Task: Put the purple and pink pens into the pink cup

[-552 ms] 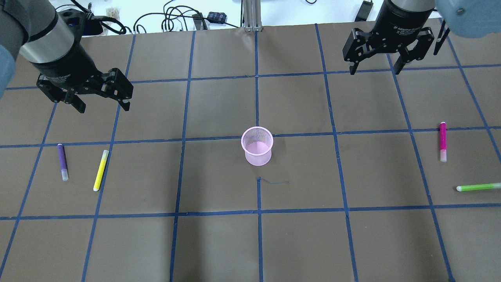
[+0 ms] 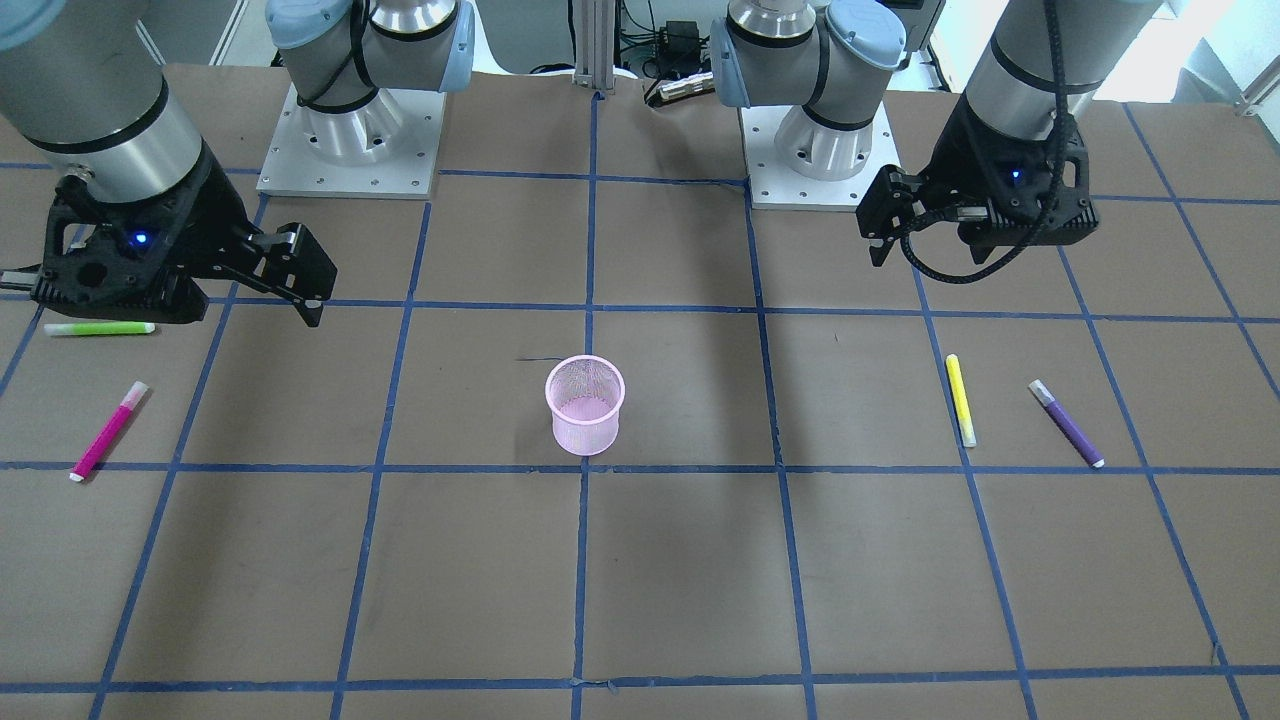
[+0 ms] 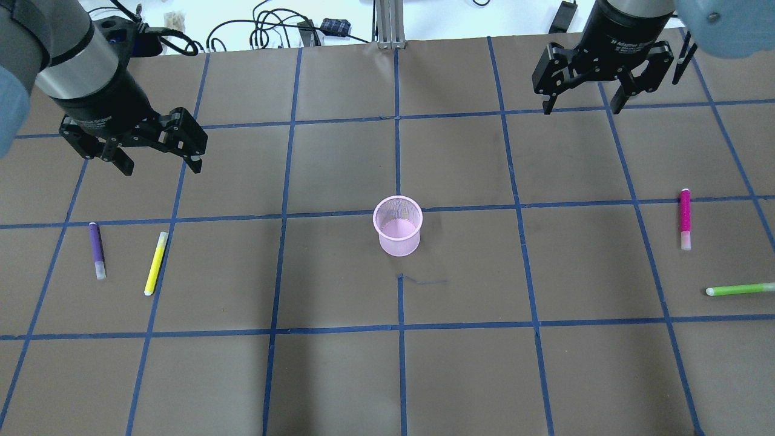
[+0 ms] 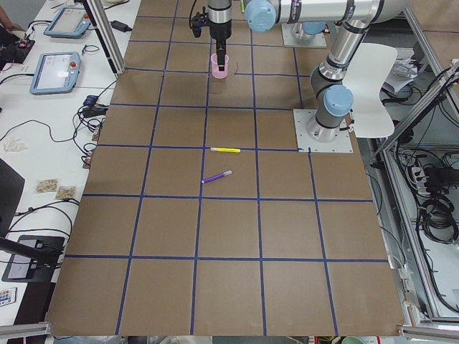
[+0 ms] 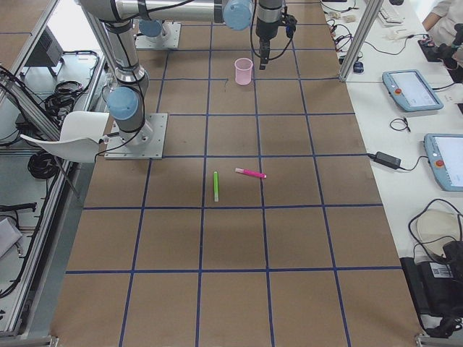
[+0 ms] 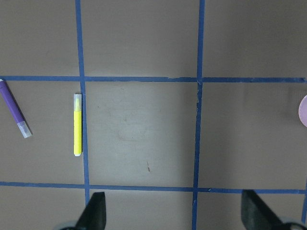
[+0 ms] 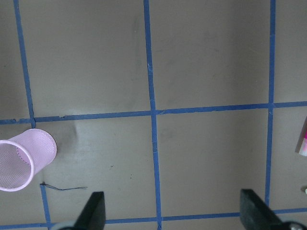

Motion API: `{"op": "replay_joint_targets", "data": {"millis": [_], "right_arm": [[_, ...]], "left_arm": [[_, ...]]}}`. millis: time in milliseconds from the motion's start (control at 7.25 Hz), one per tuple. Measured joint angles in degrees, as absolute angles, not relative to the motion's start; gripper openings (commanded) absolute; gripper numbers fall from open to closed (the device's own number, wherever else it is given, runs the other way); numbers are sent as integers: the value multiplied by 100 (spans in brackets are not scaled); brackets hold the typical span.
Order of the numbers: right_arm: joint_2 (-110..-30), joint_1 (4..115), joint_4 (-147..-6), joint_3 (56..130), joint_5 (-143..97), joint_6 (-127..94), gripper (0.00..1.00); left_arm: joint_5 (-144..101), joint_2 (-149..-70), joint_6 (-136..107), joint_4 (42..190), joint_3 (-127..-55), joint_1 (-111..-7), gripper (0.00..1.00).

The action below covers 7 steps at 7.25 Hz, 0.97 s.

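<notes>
Neither pen is in the cup point(image 3: 397, 226) yet, so the task looks to be at its opening step: reaching for the first pen. The cup stands upright and empty near the middle of the surface point(image 3: 339, 375).

The left end effector point(image 3: 160, 166) hangs above the surface, released, with its jaws spread wide and nothing between them. The purple pen point(image 3: 97, 250) lies flat on the robot's left, with a yellow pen point(image 3: 155, 263) near it on the cup side, not touching.

The right end effector point(image 3: 581, 109) is likewise released and empty, high over the far right part of the surface. The pink pen point(image 3: 685, 218) lies flat on the robot's right, well apart from the cup, with a green pen point(image 3: 740, 289) near its pale end.

The next move probably calls for each arm to travel over its own pen, turn the jaws across the barrel, and descend. On the left, the jaws must straddle only the purple pen and miss the yellow one.
</notes>
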<state>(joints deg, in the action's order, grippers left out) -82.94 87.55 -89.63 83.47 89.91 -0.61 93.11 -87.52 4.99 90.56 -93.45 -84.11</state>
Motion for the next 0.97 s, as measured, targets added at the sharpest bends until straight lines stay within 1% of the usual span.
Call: {"op": "replay_joint_targets", "data": {"millis": [276,552,966], "right_arm": [[-8272,8498,-8936,8360,8979,50,100],[-8007,7979,-9058,8434,9030,691,100],[-7421,6659,-9868,8718,9192,1417,100]], "left_arm": [[9347,-8750,501,9065,-9354,-8410,100],[9342,-8773,501,9034,-9350,-8396,100],[9375,-8816,497,9012,-9346,-8195,100]]}}
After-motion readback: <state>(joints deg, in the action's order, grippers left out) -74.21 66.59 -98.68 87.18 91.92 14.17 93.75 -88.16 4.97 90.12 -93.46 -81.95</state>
